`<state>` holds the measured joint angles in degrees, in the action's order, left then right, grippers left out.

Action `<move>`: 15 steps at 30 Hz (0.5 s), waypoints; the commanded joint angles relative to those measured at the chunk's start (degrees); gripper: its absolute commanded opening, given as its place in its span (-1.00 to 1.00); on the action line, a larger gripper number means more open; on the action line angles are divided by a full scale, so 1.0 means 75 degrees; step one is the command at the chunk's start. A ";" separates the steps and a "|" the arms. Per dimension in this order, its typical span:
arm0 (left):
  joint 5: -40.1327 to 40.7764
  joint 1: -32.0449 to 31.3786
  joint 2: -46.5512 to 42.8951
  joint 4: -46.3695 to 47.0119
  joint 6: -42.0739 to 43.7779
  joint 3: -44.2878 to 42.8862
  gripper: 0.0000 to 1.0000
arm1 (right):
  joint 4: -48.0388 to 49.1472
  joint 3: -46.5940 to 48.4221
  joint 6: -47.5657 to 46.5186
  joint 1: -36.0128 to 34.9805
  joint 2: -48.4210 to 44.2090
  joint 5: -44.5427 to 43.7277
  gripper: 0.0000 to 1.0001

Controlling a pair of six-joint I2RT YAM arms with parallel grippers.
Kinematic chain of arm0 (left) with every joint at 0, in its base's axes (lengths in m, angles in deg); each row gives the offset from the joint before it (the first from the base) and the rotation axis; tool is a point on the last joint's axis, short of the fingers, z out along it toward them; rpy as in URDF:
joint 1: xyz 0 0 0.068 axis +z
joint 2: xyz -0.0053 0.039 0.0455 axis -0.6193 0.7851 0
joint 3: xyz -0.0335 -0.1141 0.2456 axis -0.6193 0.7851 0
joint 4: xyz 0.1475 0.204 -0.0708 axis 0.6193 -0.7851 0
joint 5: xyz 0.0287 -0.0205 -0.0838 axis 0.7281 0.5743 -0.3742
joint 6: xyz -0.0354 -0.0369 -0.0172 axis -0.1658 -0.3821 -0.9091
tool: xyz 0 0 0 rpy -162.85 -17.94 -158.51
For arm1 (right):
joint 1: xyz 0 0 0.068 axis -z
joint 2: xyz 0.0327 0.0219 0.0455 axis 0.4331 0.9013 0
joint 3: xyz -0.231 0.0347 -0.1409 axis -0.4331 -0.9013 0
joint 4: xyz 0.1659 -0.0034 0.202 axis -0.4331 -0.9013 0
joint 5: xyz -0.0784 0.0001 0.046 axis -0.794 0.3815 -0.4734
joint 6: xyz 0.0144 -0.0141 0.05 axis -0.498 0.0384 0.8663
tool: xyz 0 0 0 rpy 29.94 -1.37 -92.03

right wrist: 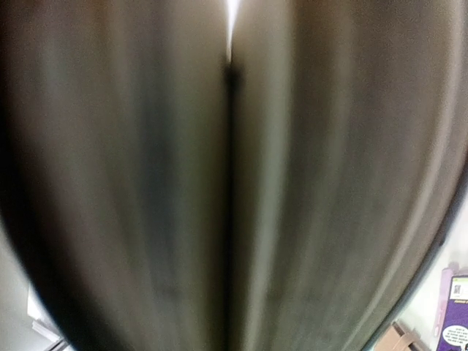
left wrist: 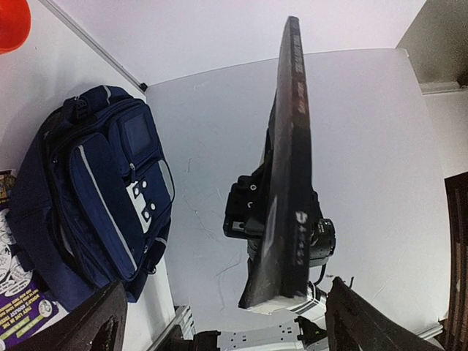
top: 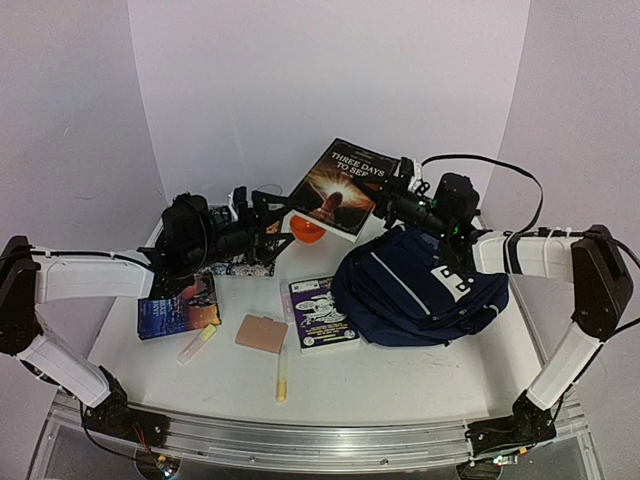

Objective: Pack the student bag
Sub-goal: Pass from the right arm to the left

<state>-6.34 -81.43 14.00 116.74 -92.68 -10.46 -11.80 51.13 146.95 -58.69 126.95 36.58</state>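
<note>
The navy student bag (top: pixel 425 288) lies on its back at the right of the table, and it also shows in the left wrist view (left wrist: pixel 95 197). My right gripper (top: pixel 393 203) is shut on the right edge of a large dark book titled "Three Days to See" (top: pixel 338 186) and holds it up, tilted, behind the bag. The left wrist view shows that book (left wrist: pixel 289 168) edge-on, clamped by the right gripper (left wrist: pixel 252 212). The book's blurred surface (right wrist: pixel 219 183) fills the right wrist view. My left gripper (top: pixel 276 226) is open and empty, to the left of the book.
An orange bowl (top: pixel 308 231) sits between the grippers. A dark blue book (top: pixel 178 306), a patterned book (top: pixel 240 264), a purple comic book (top: pixel 322 313), a tan pad (top: pixel 261 333), a yellow pen (top: pixel 281 378) and a small tube (top: pixel 197 343) lie on the white table (top: pixel 400 380).
</note>
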 commanded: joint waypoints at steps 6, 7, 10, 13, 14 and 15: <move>0.0244 -0.0427 0.0823 0.0813 0.0094 -0.0988 0.90 | 0.0538 0.0570 -0.0176 -0.0473 -0.0200 -0.0816 -1.00; 0.0249 -0.0442 0.0923 0.0860 0.0055 -0.1005 0.86 | 0.0538 0.0583 -0.0177 -0.0495 -0.0180 -0.0819 -1.00; 0.0242 -0.0444 0.1104 0.1132 -0.0029 -0.1000 0.51 | 0.0485 0.0558 -0.0189 -0.0542 -0.0158 -0.0828 -1.00; 0.0276 -0.0444 0.1185 0.1264 -0.0012 -0.0981 -0.06 | 0.0362 0.0431 -0.0248 -0.0555 -0.0195 -0.0889 -1.00; 0.0291 -0.0444 0.1198 0.1295 -0.0009 -0.0965 -0.23 | 0.0311 0.0396 -0.0304 -0.0556 -0.0217 -0.0900 -1.00; 0.0308 -0.0444 0.1204 0.1313 -0.0008 -0.0939 -0.37 | 0.0203 0.0367 -0.0391 -0.0555 -0.0247 -0.0912 -0.99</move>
<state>-4.78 -84.68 22.81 122.73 -93.05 -15.60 -15.57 51.66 145.97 -62.70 126.97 30.28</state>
